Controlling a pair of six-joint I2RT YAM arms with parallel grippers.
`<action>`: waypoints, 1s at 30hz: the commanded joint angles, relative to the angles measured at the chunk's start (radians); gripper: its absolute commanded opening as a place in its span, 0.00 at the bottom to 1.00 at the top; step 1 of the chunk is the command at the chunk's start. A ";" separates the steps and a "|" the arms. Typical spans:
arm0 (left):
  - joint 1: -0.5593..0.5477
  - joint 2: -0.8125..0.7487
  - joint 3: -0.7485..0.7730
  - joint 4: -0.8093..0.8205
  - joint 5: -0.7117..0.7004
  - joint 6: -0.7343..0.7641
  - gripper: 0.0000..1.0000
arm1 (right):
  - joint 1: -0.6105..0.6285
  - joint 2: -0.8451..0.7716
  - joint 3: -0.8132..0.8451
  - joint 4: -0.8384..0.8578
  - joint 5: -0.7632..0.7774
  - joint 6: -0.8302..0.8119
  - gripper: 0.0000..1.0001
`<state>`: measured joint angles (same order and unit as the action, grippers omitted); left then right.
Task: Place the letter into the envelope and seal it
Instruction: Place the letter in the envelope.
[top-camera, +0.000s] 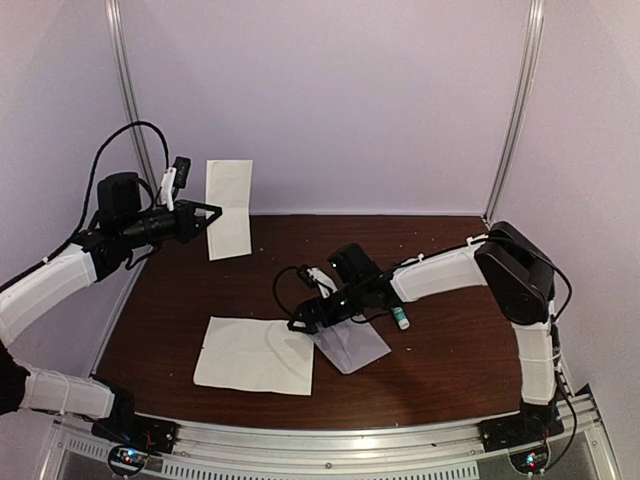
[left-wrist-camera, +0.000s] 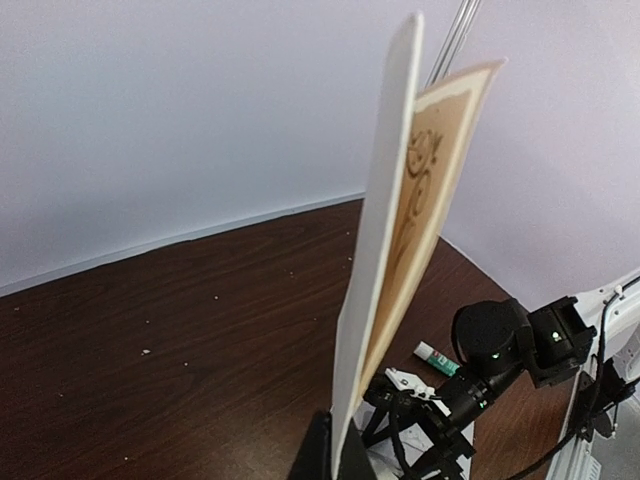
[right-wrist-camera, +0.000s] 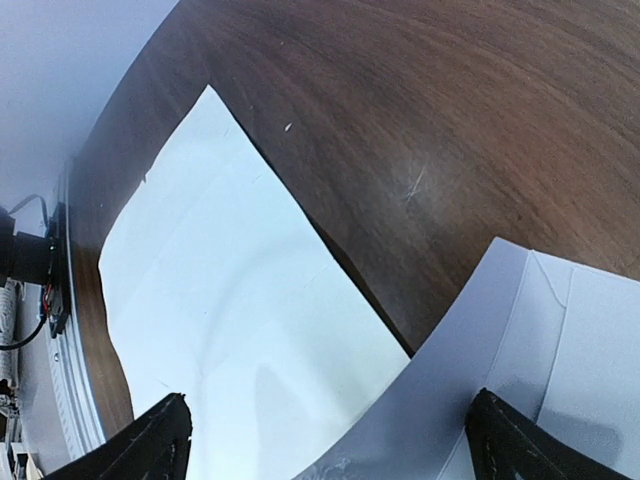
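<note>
My left gripper is shut on the letter, a folded white paper held upright above the table's far left. In the left wrist view the letter is seen edge-on between the fingers, with a tan ornamented inner face. The pale grey-lavender envelope lies flat at the table's middle front. My right gripper hangs low and open over the envelope's left edge. In the right wrist view its gripper spans the envelope's curled edge; nothing is between the jaws.
A large flat white sheet lies left of the envelope, touching it; it also shows in the right wrist view. A green-and-white glue stick lies right of the right gripper. White walls enclose the brown table.
</note>
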<state>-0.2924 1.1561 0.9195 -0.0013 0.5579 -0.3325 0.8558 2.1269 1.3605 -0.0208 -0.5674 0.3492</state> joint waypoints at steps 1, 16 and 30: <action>0.004 0.011 -0.007 0.048 0.013 -0.009 0.00 | 0.034 -0.035 -0.091 0.007 -0.023 0.065 0.97; 0.004 0.011 -0.011 0.052 0.010 -0.012 0.00 | 0.141 -0.135 -0.174 0.165 0.146 0.235 0.97; 0.004 0.008 -0.013 0.053 0.010 -0.013 0.00 | 0.131 -0.412 -0.395 -0.030 0.270 0.194 0.99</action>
<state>-0.2928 1.1667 0.9104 -0.0010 0.5583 -0.3393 0.9905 1.7664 1.0443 0.0128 -0.3447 0.5278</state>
